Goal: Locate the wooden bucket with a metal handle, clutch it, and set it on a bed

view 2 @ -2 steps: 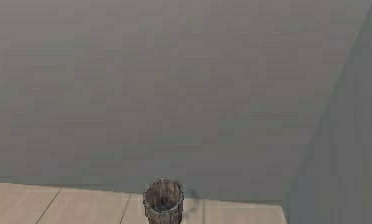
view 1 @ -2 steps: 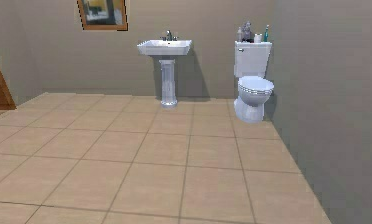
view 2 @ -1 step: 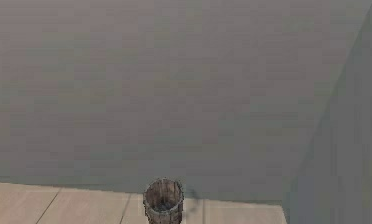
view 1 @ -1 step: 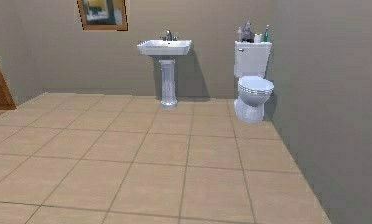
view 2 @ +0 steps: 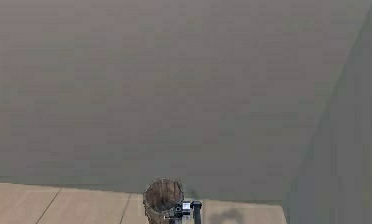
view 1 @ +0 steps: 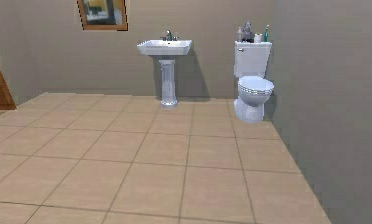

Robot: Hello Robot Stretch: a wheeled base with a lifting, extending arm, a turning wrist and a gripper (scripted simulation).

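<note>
**Brown slatted bucket beside the pincer, low against a bare grey wall**

Forward view, starting at the left edge: a sliver of brown wooden panel (view 1: 1,85), door or cabinet hard to say. Next along, high on the grey back wall (view 1: 44,50), a wood-framed picture (view 1: 102,12), cropped by the top edge. Right of that, a white pedestal sink (view 1: 165,55) with a small tap on top, set against that back wall. Further right, near the corner, a white toilet (view 1: 252,88) with a few small bottles (view 1: 251,33) on its tank, too small to name. Past the toilet, a grey side wall (view 1: 329,90) running toward the camera. Underfoot throughout, tan floor tiles (view 1: 144,160) with darker joints.

Arm side view, again from the left: a narrow strip of the tan tiles along the bottom, under a broad, plain grey wall. Just left of middle, at the bottom edge, the wooden bucket (view 2: 163,198): round, brown, slatted, rim upward, base cropped by the picture's lower edge. Directly right of it, the pincer (view 2: 178,211), dark, with a pale marker square alongside and the dark arm bar (view 2: 196,214) coming up from the bottom edge. Cannot tell whether spread or pressed together. Cannot tell either whether holding anything, given the bucket right at its far end. Whether touching the bucket or merely beside it, also unclear. At the far right, a second grey wall, meeting the first in a corner.
</note>
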